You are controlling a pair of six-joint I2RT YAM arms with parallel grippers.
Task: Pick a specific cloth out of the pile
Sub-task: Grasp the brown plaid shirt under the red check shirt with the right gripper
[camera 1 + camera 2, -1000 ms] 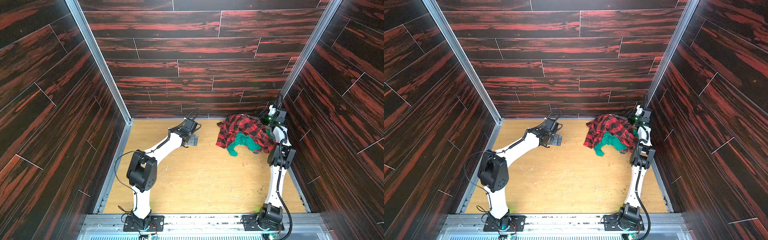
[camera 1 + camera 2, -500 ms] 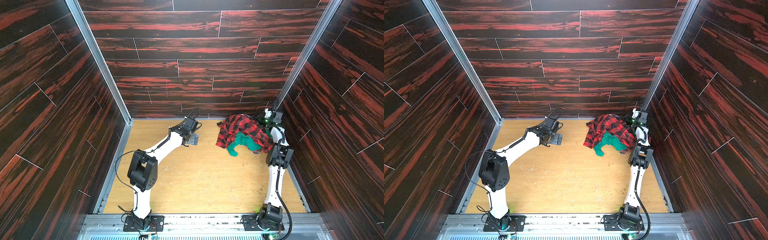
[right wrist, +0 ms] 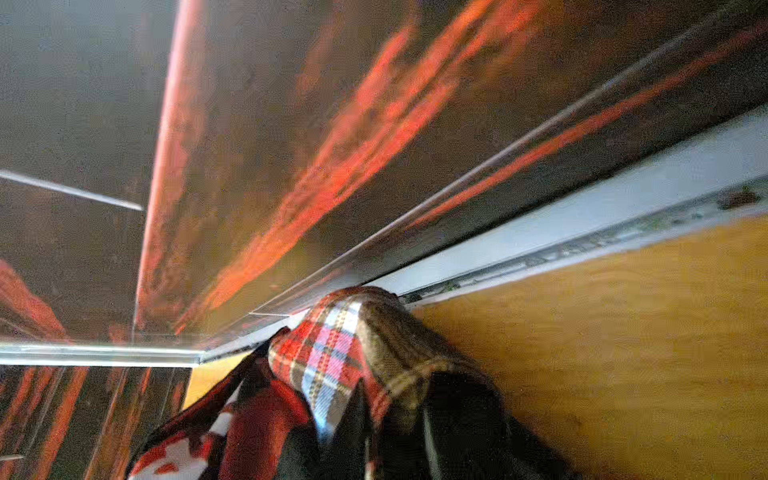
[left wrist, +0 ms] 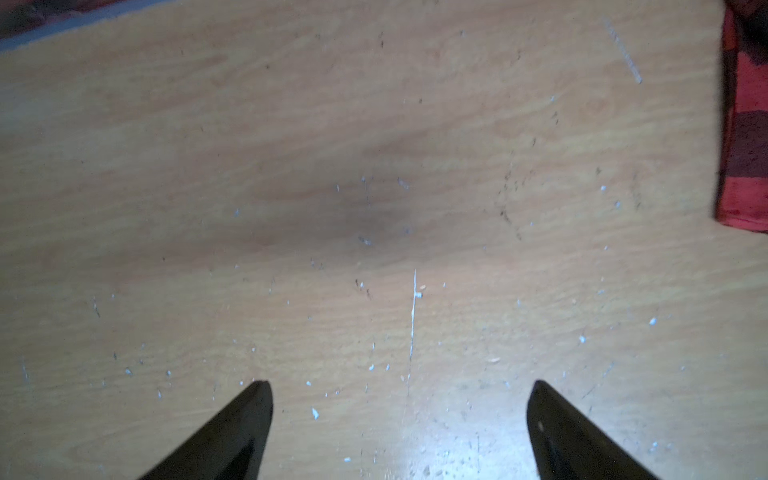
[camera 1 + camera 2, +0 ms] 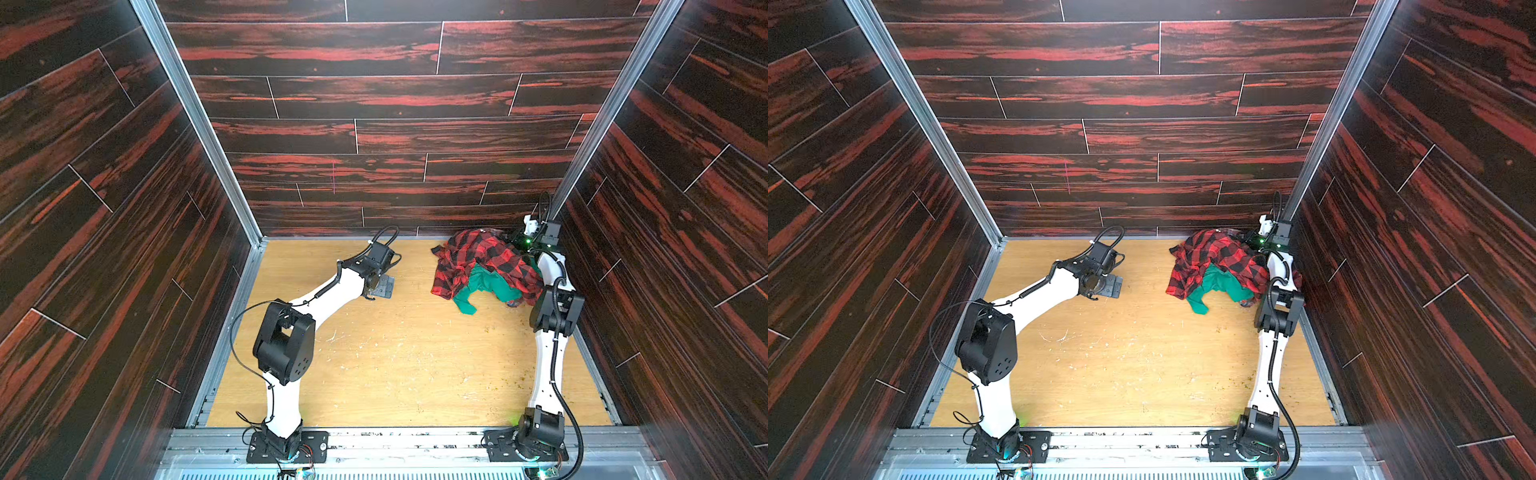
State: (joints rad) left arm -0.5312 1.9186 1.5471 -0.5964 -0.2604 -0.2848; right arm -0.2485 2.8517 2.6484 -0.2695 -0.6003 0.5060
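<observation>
The right arm (image 5: 548,365) is stretched to the 1 o'clock corner of the worktop (image 5: 395,374), behind the pile (image 5: 478,266). There the right fingers (image 3: 457,415) are clamped on the cloth (image 3: 332,353). The left fingers (image 4: 232,432) are held wide apart at 11 o'clock.

No text, label, brand, number or sign can be read in any of the views.

We find the pile (image 5: 486,266) in the far right corner of the counter (image 5: 395,353), close to the back wall (image 5: 374,187) and just left of the right arm (image 5: 552,274). The left claw (image 4: 399,386) hangs over the counter, well to the pile's left. Behind the pile, the cloth (image 3: 332,353) sits between the right claw's (image 3: 399,390) fingers, just beside the rail (image 3: 582,224).
</observation>
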